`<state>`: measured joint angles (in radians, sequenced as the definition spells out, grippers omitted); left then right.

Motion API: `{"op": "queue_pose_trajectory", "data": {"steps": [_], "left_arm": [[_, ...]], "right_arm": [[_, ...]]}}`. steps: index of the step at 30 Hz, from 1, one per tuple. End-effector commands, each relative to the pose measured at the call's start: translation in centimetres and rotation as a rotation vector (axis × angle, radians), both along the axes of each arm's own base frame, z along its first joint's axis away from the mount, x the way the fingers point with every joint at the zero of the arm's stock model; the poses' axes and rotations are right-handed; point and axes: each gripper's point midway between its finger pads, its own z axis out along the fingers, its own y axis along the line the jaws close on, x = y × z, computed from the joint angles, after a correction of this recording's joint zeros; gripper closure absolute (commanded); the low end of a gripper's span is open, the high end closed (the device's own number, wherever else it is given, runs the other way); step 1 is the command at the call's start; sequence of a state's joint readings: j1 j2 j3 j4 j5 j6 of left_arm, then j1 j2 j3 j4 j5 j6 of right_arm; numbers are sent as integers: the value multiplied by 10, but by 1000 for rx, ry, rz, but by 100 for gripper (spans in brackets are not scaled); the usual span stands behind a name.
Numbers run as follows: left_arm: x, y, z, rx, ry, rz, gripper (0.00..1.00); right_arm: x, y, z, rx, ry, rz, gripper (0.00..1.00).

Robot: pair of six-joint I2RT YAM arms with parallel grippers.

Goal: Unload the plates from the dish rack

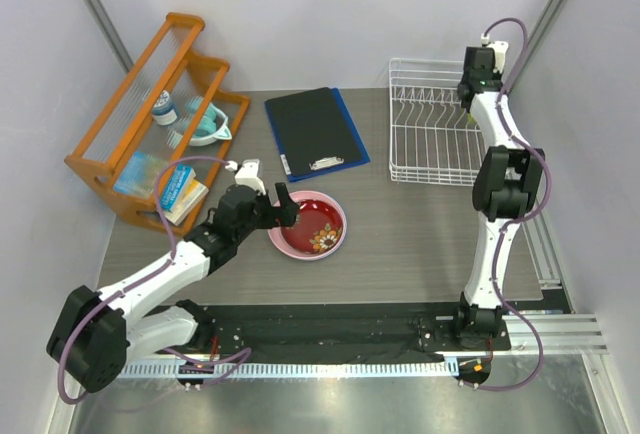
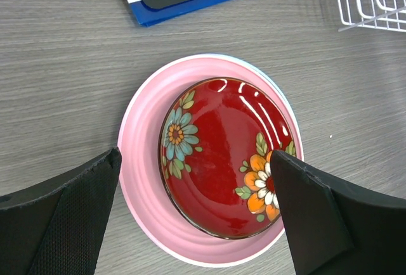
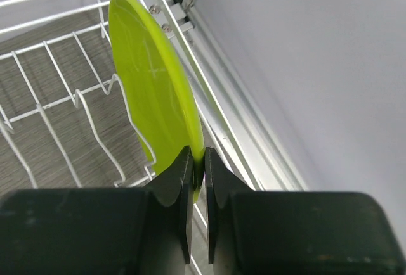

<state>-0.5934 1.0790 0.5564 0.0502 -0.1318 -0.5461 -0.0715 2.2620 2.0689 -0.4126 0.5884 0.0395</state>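
Over grey tabletop [image 1: 420,244], right hand [image 3: 198,161] pinches the lime green plate [image 3: 152,85] in the dish rack [image 1: 420,134]; left hand [image 2: 195,161] spread wide.

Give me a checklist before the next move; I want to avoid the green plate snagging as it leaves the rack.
1. Right pincer shut on the lime green plate rim: ok.
2. Plate upright in the dish rack: ok.
3. Plate's lower edge free of the wires: cannot tell, hidden behind the fingers.
4. Left pincer open and empty: ok.
5. Stack free to receive it: not ok, left pincer hovers over the dark red plate on the pink plate.
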Motion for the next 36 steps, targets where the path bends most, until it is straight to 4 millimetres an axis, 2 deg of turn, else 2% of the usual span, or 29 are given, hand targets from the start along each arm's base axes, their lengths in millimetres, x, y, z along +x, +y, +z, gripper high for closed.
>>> {"op": "queue_pose_trajectory", "data": {"steps": [1,2,4,6,7,8,9,11,12,13,14,15,17,18,19,20,21,22,24,25,26,27,28,29,31,32,33,34,36], "left_arm": [[6,-2,18,-21,-33,13,1],[6,-1,18,-22,-32,14,1],[4,0,20,-25,-38,15,1],[3,2,19,-30,-38,22,1],[2,2,21,-34,-42,20,1],[2,1,21,-35,-42,18,1],[1,1,21,-34,-38,15,0],[0,0,23,-43,-38,10,0],[0,0,23,-48,-36,13,1],[-1,0,25,-56,-39,13,1],[-2,-1,26,-63,-38,10,1],[-2,-2,28,-80,-40,12,1],[-4,-6,33,-107,-48,-2,0],[-4,-8,36,-118,-49,-11,0],[-6,-9,37,-129,-46,-14,0],[-7,-10,40,-143,-49,-20,1],[-8,-12,42,-153,-49,-28,1],[-9,-13,43,-162,-50,-33,1],[-12,-16,49,-193,-53,-48,1],[-13,-17,49,-204,-54,-53,0],[-14,-19,52,-223,-56,-55,1],[-15,-19,55,-234,-62,-58,1],[-17,-19,53,-242,-59,-58,0],[-17,-20,55,-258,-60,-58,1],[-22,-24,60,-295,-64,-84,0],[-23,-26,61,-316,-72,-91,1],[-25,-28,63,-343,-66,-94,1],[-26,-30,65,-358,-72,-100,0],[-28,-33,64,-399,-67,-108,1]], "right_arm": [[-18,13,117,-150,-204,-54,99],[-23,13,127,-162,-219,-59,99],[-31,10,126,-181,-209,-85,99],[-42,8,137,-182,-234,-105,99],[-44,22,131,-183,-219,-86,99],[-52,23,146,-183,-252,-89,99],[-57,26,140,-181,-237,-86,99],[-65,36,146,-166,-250,-67,99],[-75,41,161,-146,-286,-66,99],[-80,46,159,-134,-281,-55,99],[-85,60,155,-118,-248,-4,99],[-98,69,165,-72,-286,12,99],[-113,93,164,26,-303,66,99],[-120,120,151,70,-280,141,99],[-136,133,168,127,-337,168,99],[-144,147,164,163,-329,209,99],[-151,175,161,228,-324,300,99],[-168,187,158,275,-322,342,99],[-186,214,152,372,-321,412,99],[-199,238,135,420,-277,484,99],[-214,247,144,482,-310,513,99],[-224,255,125,514,-272,535,99],[-235,272,121,569,-255,593,99],[-247,278,130,612,-285,626,99],[-264,290,114,684,-260,655,99],[-273,303,117,726,-268,708,99],[-282,307,122,771,-284,726,99],[-288,310,113,791,-266,733,99],[-303,320,119,843,-281,782,99]]}}
